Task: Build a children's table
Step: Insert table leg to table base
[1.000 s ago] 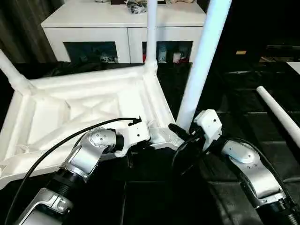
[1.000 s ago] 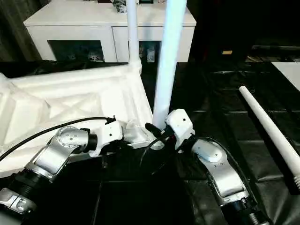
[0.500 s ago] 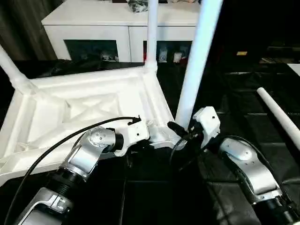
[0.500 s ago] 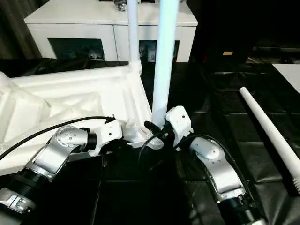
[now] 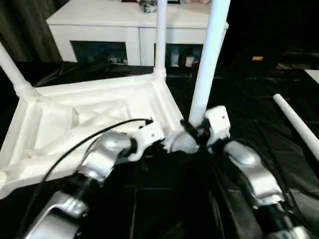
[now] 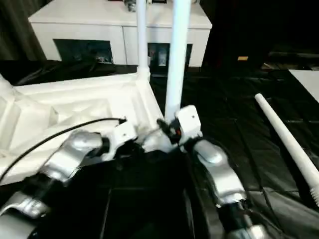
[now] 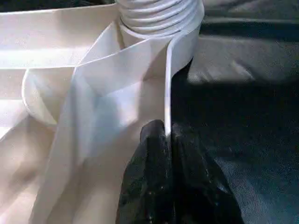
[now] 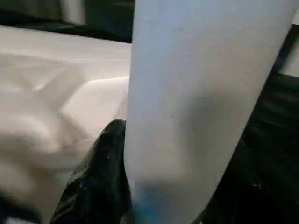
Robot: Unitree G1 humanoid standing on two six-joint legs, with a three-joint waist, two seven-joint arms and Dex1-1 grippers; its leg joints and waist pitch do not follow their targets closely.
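The white tabletop (image 5: 84, 112) lies upside down, ribbed underside up. One leg (image 5: 161, 35) stands upright in its far corner socket. Another leg (image 5: 11, 67) rises from the left corner. My left gripper (image 7: 167, 133) is shut on the thin raised rim (image 7: 167, 79) just below the near right corner socket (image 7: 159, 14). My right gripper (image 5: 192, 130) is shut on the base of a third leg (image 5: 208, 55), which stands nearly upright at that near right corner. In the right wrist view one black finger (image 8: 100, 182) presses against this leg (image 8: 196, 93).
A loose white leg (image 5: 298, 124) lies on the black cloth (image 5: 249, 94) to the right. A white cabinet (image 5: 129, 25) with dark glass doors stands behind the tabletop. The left arm's black cable (image 5: 75, 147) arcs over the tabletop's near edge.
The leg in my right gripper has tipped from leaning right to nearly upright, and the right wrist has moved closer to the corner. The left gripper keeps its hold. The camera view has shifted slightly.
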